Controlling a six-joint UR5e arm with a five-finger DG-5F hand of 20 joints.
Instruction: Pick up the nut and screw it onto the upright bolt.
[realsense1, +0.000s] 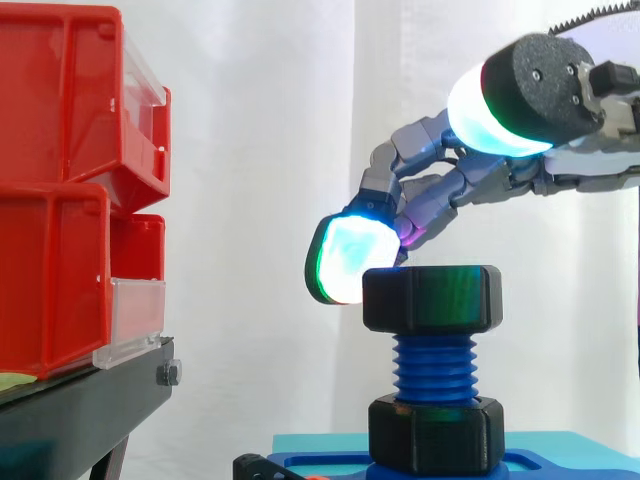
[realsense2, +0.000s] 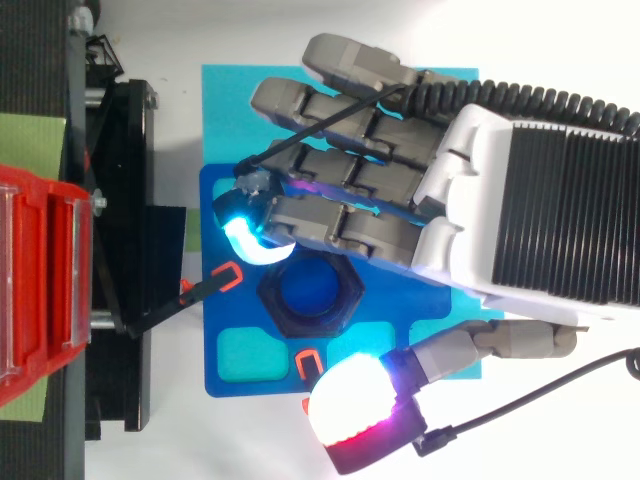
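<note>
1. Hand (realsense2: 520, 200) comes in from the right, palm down, above the bolt area. Fingers reach left and are loosely bent.
2. Hand state: thumb spread well away from the fingers, nothing pinched between them, so apart and holding nothing.
3. Glowing fingertip pad (realsense1: 345, 258) (white/green) hangs at the nut's upper left corner in the side view. It is touching or just beside it; can't tell which.
4. Thumb pad (realsense2: 350, 400) (white w/ red edge) sits on the near side of the nut, apart from it. In the side view it is well above nut level.
5. Nut (realsense1: 432, 298): black, hex, level, on the top end of the upright blue bolt (realsense1: 435, 368). From above, the bolt's blue top shows through the nut's hole.
6. Bare threads show betw. the nut and a lower black hex collar (realsense1: 435, 432) at the bolt's foot.
7. Bolt stands on a dark blue base plate (realsense2: 225, 340), which lies on a cyan mat (realsense2: 225, 100).
8. Far left: red bins (realsense1: 60, 190) stacked on a black stand (realsense1: 70, 410), well apart from the bolt.
9. White curtain (realsense1: 260, 120) behind.
</note>
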